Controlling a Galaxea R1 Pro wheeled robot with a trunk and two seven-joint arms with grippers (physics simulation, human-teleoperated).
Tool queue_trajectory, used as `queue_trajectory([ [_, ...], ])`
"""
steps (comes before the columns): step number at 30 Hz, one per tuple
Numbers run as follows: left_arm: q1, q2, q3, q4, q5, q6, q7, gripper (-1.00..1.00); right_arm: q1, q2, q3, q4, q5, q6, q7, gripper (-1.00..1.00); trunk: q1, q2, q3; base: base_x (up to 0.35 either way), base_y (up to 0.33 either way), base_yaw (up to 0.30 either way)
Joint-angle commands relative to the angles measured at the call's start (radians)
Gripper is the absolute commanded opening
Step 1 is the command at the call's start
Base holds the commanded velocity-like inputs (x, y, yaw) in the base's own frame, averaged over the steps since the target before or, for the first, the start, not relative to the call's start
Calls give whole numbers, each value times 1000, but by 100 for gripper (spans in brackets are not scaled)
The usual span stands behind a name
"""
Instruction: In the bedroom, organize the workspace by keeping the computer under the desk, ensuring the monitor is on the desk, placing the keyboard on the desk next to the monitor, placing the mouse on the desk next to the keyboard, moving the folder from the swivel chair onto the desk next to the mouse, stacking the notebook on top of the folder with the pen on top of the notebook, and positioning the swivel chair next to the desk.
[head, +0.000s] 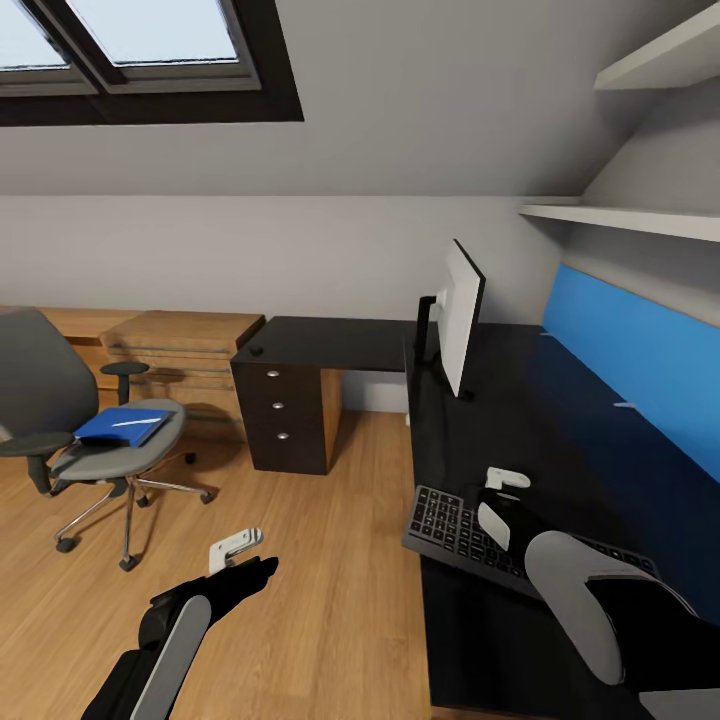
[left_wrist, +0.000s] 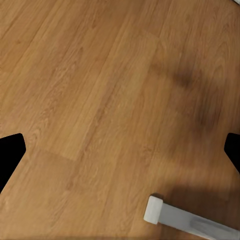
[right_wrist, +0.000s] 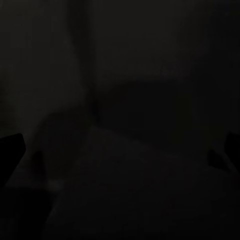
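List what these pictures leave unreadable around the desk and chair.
- Keyboard, head view: its middle is covered by the right arm.
- Right gripper, head view: open or shut cannot be told; the right wrist view is nearly black.
- Monitor, head view: seen edge-on, so its screen is hidden.
- Folder on the chair, head view: the pale stick on it is too small to identify.

Skylight (head: 150, 40) daylight, sharp render; right wrist view near-black.
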Motion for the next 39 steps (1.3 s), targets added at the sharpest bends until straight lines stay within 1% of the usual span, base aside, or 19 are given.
queue_trajectory([
  [1,-1,1,-1,-1,10,1,10,100,0,0,3,-3,-5,5,-3,100,0,-1,-1,-1,0,0],
  [5,-1,1,-2,-1,10,1,10,100,0,1,4,-4,-5,4,-4,100,0,-1,-1,0,0,41],
  [14,-1,1,-3,-1,10,1,11,100,0,2,5,-5,-6,4,-5,100,0,-1,-1,0,0,158],
  [28,-1,1,-3,0,10,2,11,100,0,1,5,-5,-6,4,-4,100,0,-1,-1,0,0,30],
  [39,-1,1,-3,0,10,1,11,100,0,2,5,-5,-6,4,-4,100,0,-1,-1,0,0,214],
])
